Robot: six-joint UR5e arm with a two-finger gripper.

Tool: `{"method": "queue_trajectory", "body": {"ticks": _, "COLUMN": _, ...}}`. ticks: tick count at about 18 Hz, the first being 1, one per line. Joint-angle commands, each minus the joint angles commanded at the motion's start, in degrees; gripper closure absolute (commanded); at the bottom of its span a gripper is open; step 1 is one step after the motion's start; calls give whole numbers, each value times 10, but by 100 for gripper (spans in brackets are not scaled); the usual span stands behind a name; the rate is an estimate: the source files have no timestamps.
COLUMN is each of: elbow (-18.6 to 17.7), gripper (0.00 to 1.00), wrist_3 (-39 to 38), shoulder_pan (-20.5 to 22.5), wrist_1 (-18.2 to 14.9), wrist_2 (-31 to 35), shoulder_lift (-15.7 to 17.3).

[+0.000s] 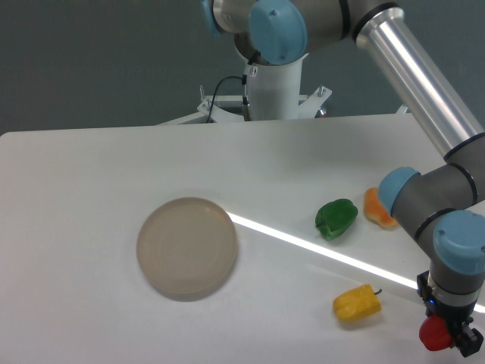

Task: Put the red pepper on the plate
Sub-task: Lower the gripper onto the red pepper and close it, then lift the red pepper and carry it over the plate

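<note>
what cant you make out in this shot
- Gripper: at the bottom right corner, fingers right at the red pepper; open or shut unclear.
- Red pepper: partly covered by the gripper; whether it is gripped is unclear.
- Orange pepper: half hidden behind the arm's elbow joint.

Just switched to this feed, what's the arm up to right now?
The arm's pincer is over the near right corner of the table, right at the red pepper; whether it has gripped it is unclear. The plate sits bare, well to the left. A yellow pepper, green pepper and orange pepper lie untouched between.
</note>
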Motion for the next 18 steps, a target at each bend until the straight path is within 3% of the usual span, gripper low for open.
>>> {"method": "queue_trajectory", "body": {"ticks": 6, "elbow": -2, "gripper": 56, "wrist_3": -4, "shoulder_pan": -11, "wrist_1": -1, "wrist_2": -16, "shoulder_lift": 5}}
{"method": "queue_trajectory", "body": {"ticks": 8, "elbow": -11, "gripper": 57, "wrist_3": -11, "shoulder_pan": -25, "wrist_1": -10, "wrist_2": -25, "shoulder_lift": 21}}
{"method": "queue_trajectory", "body": {"ticks": 13, "elbow": -110, "gripper": 57, "wrist_3": -13, "shoulder_pan": -54, "wrist_1": -49, "wrist_2": -81, "shoulder_lift": 111}}
{"method": "queue_trajectory", "body": {"ticks": 18, "elbow": -220, "gripper": 57, "wrist_3": -62, "shoulder_pan": -95, "wrist_1": -66, "wrist_2": -85, "shoulder_lift": 206}}
